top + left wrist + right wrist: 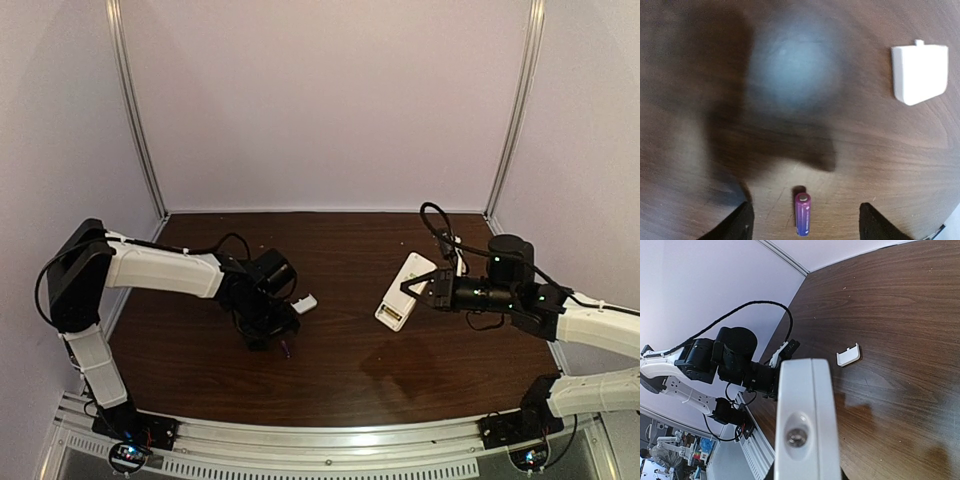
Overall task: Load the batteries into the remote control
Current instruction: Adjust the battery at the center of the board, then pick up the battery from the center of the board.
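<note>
Purple cylindrical battery point(802, 215) lies inside spread left pincer point(805, 210); right pincer point(413, 288) clamps white rectangular remote point(394, 309).

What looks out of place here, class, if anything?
The white battery cover lies detached on the table, away from the remote control held in the right gripper. One purple battery rests loose on the wood between the left gripper's open fingers, not in the remote.

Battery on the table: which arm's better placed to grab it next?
Left. The left pincer hangs open directly over the battery, straddling it. The right pincer is shut on the remote, well off to the side.
</note>
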Controlling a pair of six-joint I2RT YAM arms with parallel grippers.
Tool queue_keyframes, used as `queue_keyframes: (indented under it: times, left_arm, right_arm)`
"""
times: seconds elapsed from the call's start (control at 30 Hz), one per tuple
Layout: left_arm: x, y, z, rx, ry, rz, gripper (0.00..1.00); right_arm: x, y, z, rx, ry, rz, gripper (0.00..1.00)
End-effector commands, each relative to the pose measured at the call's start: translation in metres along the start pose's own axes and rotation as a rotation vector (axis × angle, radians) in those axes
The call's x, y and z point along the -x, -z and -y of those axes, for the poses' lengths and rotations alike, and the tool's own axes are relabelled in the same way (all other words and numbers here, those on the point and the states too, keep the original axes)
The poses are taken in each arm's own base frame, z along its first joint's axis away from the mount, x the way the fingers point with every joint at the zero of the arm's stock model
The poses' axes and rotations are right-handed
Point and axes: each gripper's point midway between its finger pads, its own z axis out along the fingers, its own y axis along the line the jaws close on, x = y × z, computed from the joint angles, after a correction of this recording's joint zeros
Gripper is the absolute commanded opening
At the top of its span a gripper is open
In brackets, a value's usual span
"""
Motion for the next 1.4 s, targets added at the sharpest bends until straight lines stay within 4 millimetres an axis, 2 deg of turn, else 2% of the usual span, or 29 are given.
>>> queue_keyframes:
  times: [0.0,0.03,0.1,0.2,0.27,0.33,0.4,0.47,0.53,0.6,0.67,0.77,0.9,1.03,1.23,1.37]
  left_arm:
    - [0.028,0.037,0.032,-0.067,-0.196,0.167,0.89]
    - [0.037,0.051,0.041,-0.092,-0.272,0.229,0.96]
    - [0.054,0.087,0.058,-0.152,-0.445,0.370,0.97]
    - [0.057,0.134,0.084,-0.297,-0.757,0.515,0.97]
    - [0.055,0.152,0.092,-0.328,-0.950,0.570,0.97]
    - [0.047,0.155,0.098,-0.326,-1.136,0.572,0.97]
    - [0.036,0.149,0.098,-0.300,-1.361,0.549,0.97]
    - [0.034,0.139,0.089,-0.231,-1.549,0.540,0.97]
    - [0.029,0.123,0.077,-0.164,-1.707,0.473,0.97]
    - [0.012,0.105,0.057,-0.152,-1.880,0.323,0.97]
    - [-0.009,0.097,0.044,-0.205,-2.014,0.212,0.97]
    - [-0.012,0.093,0.032,-0.186,-2.165,0.219,0.94]
    - [-0.004,0.082,0.024,-0.108,-2.268,0.204,0.87]
    - [-0.014,0.067,0.023,-0.140,-2.316,0.107,0.77]
    - [-0.013,0.052,0.014,-0.077,-2.369,0.053,0.71]
    - [-0.018,0.040,0.009,-0.067,-2.396,-0.001,0.69]
  right_arm:
    - [0.003,-0.002,-0.007,0.045,0.019,0.001,0.00]
    - [0.003,-0.002,-0.007,0.047,0.021,0.001,0.00]
    - [0.004,0.000,-0.007,0.047,0.021,0.008,0.00]
    - [0.004,0.000,-0.006,0.040,0.016,0.008,0.00]
    - [0.005,0.000,-0.004,0.033,0.011,0.006,0.00]
    - [0.005,0.001,0.000,0.021,-0.004,0.012,0.00]
    - [0.006,0.003,-0.006,0.076,-0.017,0.021,0.00]
    - [0.005,0.004,-0.008,0.110,-0.038,0.018,0.01]
    - [0.004,0.002,-0.010,0.131,-0.042,0.005,0.00]
    - [0.003,0.000,-0.010,0.135,-0.051,-0.012,0.00]
    - [0.002,-0.001,-0.010,0.141,-0.055,-0.027,0.00]
    - [0.000,-0.001,-0.008,0.150,-0.066,-0.038,0.00]
    - [-0.004,-0.003,-0.006,0.166,-0.084,-0.057,0.00]
    - [-0.008,-0.006,0.000,0.182,-0.122,-0.084,0.00]
    - [-0.009,-0.003,0.002,0.200,-0.135,-0.088,0.00]
    - [-0.010,-0.003,0.003,0.204,-0.137,-0.087,0.00]
